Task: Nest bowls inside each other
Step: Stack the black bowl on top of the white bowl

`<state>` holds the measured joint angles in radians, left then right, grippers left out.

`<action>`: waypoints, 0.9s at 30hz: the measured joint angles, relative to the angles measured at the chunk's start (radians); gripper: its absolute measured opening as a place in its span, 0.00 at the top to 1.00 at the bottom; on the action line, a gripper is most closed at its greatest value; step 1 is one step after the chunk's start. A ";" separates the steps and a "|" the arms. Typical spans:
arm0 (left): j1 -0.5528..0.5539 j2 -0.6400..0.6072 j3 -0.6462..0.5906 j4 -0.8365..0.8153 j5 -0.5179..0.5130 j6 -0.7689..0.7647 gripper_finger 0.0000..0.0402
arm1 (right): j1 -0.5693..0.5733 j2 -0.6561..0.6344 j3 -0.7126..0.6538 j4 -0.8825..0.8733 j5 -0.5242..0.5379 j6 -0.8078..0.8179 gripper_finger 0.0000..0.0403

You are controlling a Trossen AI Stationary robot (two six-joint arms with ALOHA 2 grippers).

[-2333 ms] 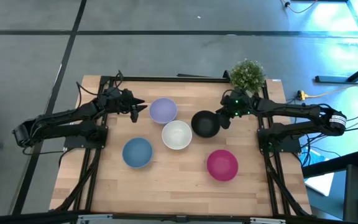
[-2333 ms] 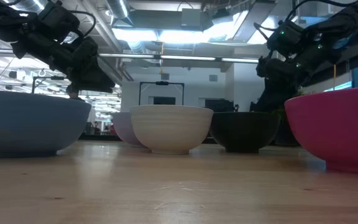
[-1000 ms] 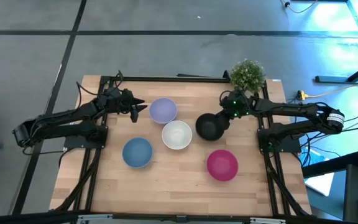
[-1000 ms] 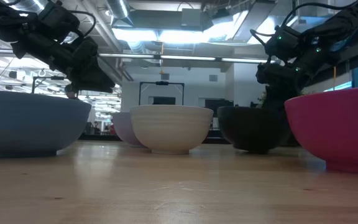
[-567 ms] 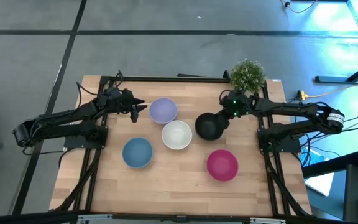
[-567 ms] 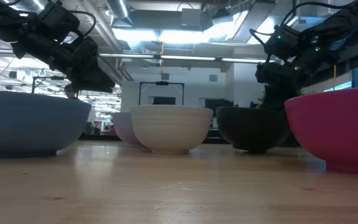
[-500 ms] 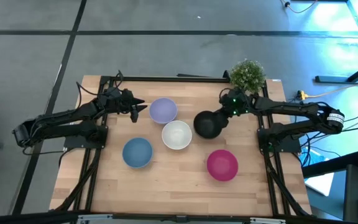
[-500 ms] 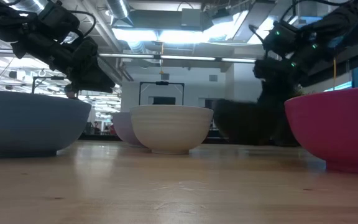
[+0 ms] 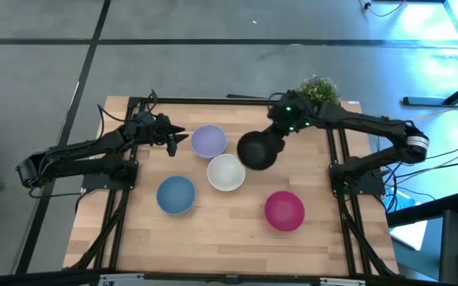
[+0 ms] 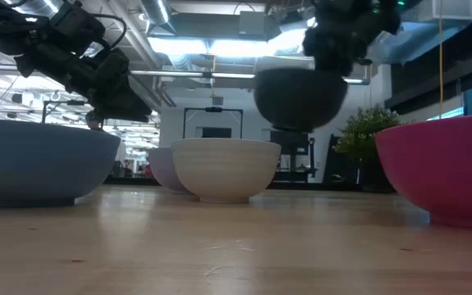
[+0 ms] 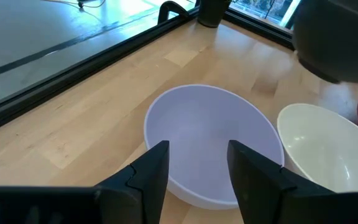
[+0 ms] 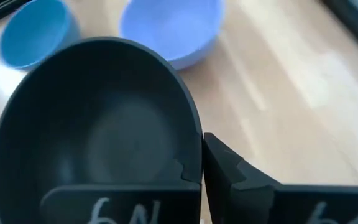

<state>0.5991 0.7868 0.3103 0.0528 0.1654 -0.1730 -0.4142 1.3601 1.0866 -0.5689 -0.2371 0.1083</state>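
My right gripper (image 9: 279,132) is shut on the black bowl (image 9: 255,149), which hangs in the air (image 10: 297,98) just right of the white bowl (image 9: 226,172) and higher than its rim. The lavender bowl (image 9: 208,141), blue bowl (image 9: 175,195) and magenta bowl (image 9: 284,210) each rest on their bases on the table, as does the white one. My left gripper (image 9: 177,139) waits open just left of the lavender bowl (image 11: 210,149), above the table. My right gripper pinches the black bowl's rim (image 12: 193,163) on the side toward the table's right, one finger inside the bowl and one finger (image 12: 235,180) outside. The fingers slant down from the right. The bowl is lifted clear of the table, mouth up.
A small green potted plant (image 9: 318,89) stands at the table's far right corner, behind the right arm. Bare wood lies along the near edge (image 9: 221,238), in front of the blue and magenta bowls.
My right gripper has risen and gone toward the table's left and far side, carrying the black bowl. The bowl, tilted on the table a second ago, now hangs clear of it and higher than the white bowl's rim.
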 joint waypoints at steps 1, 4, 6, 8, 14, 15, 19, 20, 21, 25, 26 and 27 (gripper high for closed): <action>0.000 0.000 0.000 0.000 0.000 0.000 0.61 | 0.011 0.029 0.031 -0.012 -0.019 -0.006 1.00; 0.000 0.000 0.000 0.000 0.000 0.000 0.61 | 0.049 0.121 0.126 -0.033 -0.043 -0.016 1.00; 0.000 0.000 0.000 0.000 0.000 0.000 0.61 | 0.074 0.179 0.179 -0.054 -0.045 -0.037 1.00; 0.000 0.000 0.000 0.000 0.000 0.000 0.61 | 0.098 0.239 0.224 -0.065 -0.051 -0.045 1.00; 0.000 0.000 0.000 0.000 0.000 0.000 0.61 | 0.148 0.391 0.318 -0.056 -0.104 -0.068 0.99; 0.000 0.000 0.000 0.000 0.000 0.000 0.61 | 0.155 0.410 0.327 -0.056 -0.104 -0.070 1.00; 0.000 0.000 0.000 -0.001 0.000 0.000 0.61 | 0.184 0.470 0.363 -0.021 -0.105 -0.080 1.00; 0.000 0.000 0.000 -0.001 0.000 0.000 0.61 | 0.190 0.482 0.370 -0.006 -0.105 -0.079 1.00; 0.000 0.000 0.000 -0.001 0.000 0.000 0.61 | 0.194 0.493 0.374 0.006 -0.105 -0.075 1.00; 0.000 0.000 0.000 -0.017 0.000 0.001 0.61 | 0.203 0.522 0.379 0.050 -0.105 -0.065 1.00; 0.000 0.000 0.000 -0.026 0.001 0.001 0.61 | 0.203 0.525 0.379 0.055 -0.105 -0.060 1.00; 0.000 0.000 0.000 -0.033 0.001 0.001 0.61 | 0.203 0.530 0.379 0.055 -0.105 -0.060 1.00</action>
<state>0.5987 0.7868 0.3099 0.0196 0.1660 -0.1722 -0.2108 1.8904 1.4654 -0.5140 -0.3424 0.0479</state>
